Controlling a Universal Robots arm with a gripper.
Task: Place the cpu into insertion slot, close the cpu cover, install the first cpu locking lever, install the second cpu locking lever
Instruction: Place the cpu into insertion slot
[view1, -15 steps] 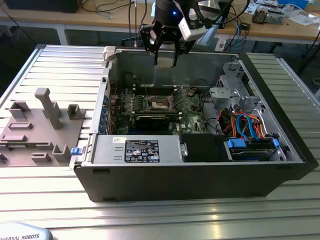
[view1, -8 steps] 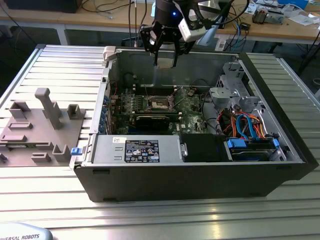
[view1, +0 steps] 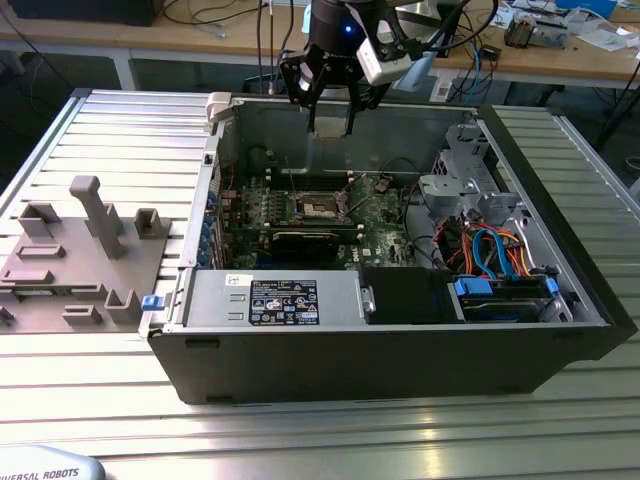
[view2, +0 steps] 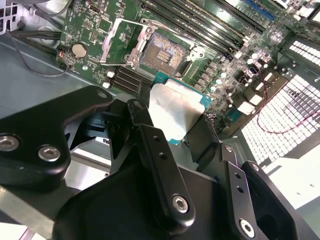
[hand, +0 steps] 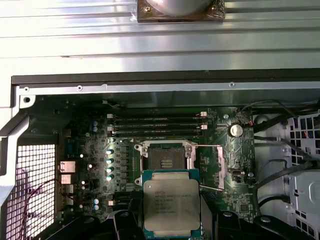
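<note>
Black gripper (view2: 172, 132) clamps the cpu (hand: 171, 205) by two opposite edges.

Bright light glares off the cpu (view2: 172, 112) and ribbed table (hand: 75, 30).

Gripper (view1: 331, 120): matte black, built of flat jointed link bars (view2: 159, 170) with silver screw heads (view2: 180, 203) at the pivots. Wrist (view1: 325, 25): black, small blue light (view1: 347, 27), white-grey box (view1: 385, 57) mounted alongside.
</note>
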